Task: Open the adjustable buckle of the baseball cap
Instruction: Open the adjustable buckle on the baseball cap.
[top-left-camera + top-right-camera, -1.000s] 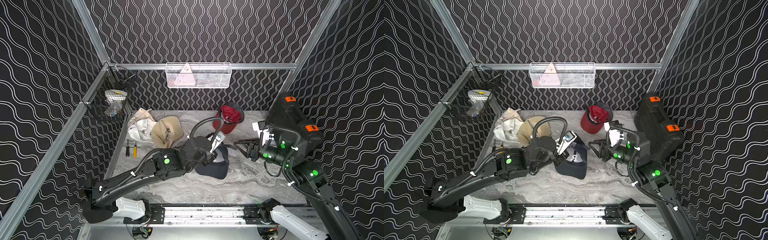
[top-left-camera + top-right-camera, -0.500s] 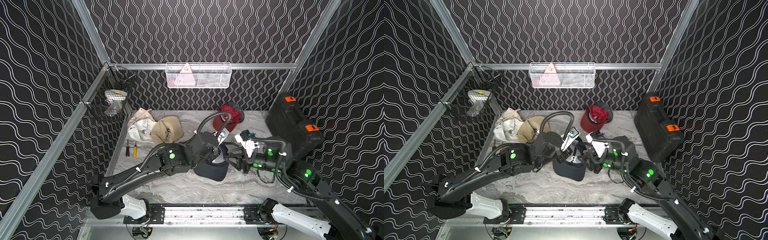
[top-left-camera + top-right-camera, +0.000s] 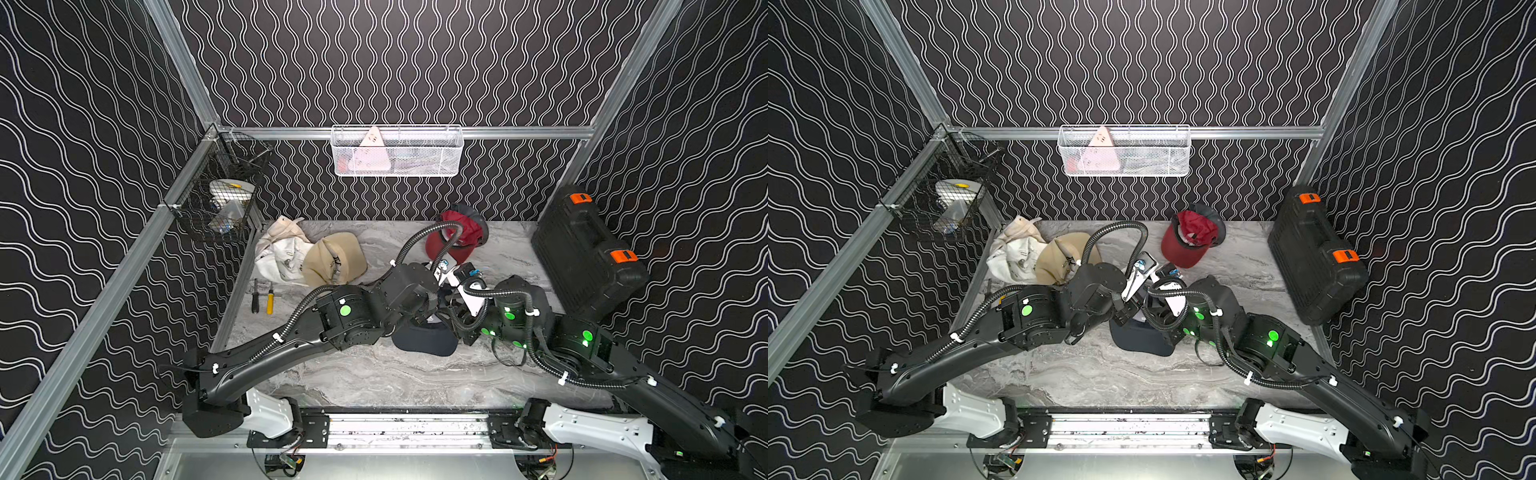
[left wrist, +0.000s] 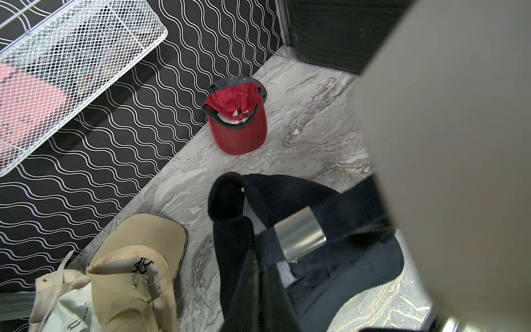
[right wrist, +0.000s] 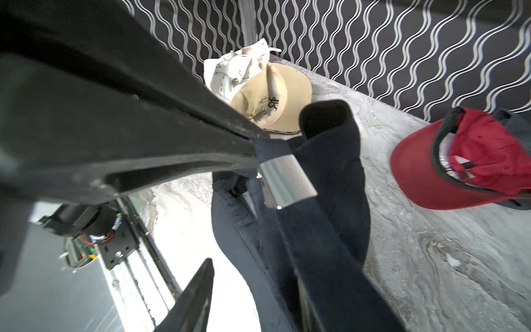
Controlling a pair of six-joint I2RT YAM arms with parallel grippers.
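- Pinching the strap (image 4: 232, 244) of the navy cap (image 3: 424, 340) is your left pincer (image 4: 255, 276), clamped tight on the cloth just beside the metal buckle (image 4: 298, 238).
- The cap hangs over mid worktop (image 3: 374, 374), between the two arms. The brim end hangs clear of the surface and the strap end is held up.
- Your right pincer (image 5: 232, 207) stands partly wide and grips nothing. One fingertip (image 5: 218, 143) is beside the strap, short of the buckle, though I can't tell if it touches. The other is well clear.
- Handling, my read: the cap is light and floppy and the crown collapses under any push. Treat the left grip as your anchor.
- The strap is thin, soft webbing. It bends freely and will likely twist if you pull off-axis.
- The buckle is the only stiff part: small, smooth, shiny metal, probably slippery. Don't squeeze its faces. Catch the flap edge with a fingertip, or take the strap right beside it and pull along the strap.
- Count: four caps if the cream cap (image 3: 276, 253) really is one (not sure). That is one navy, one red cap (image 3: 453, 241), one tan cap (image 3: 332, 259) and one cream.
- Two screwdrivers: a black-handled screwdriver (image 3: 254, 297) and a yellow-handled screwdriver (image 3: 270, 299).
- One black case (image 3: 582, 249) with two orange latches (image 3: 580, 198).
- Two wire baskets: a white basket (image 3: 453, 153) on the back rail and a black basket (image 3: 195, 220) on the left wall.
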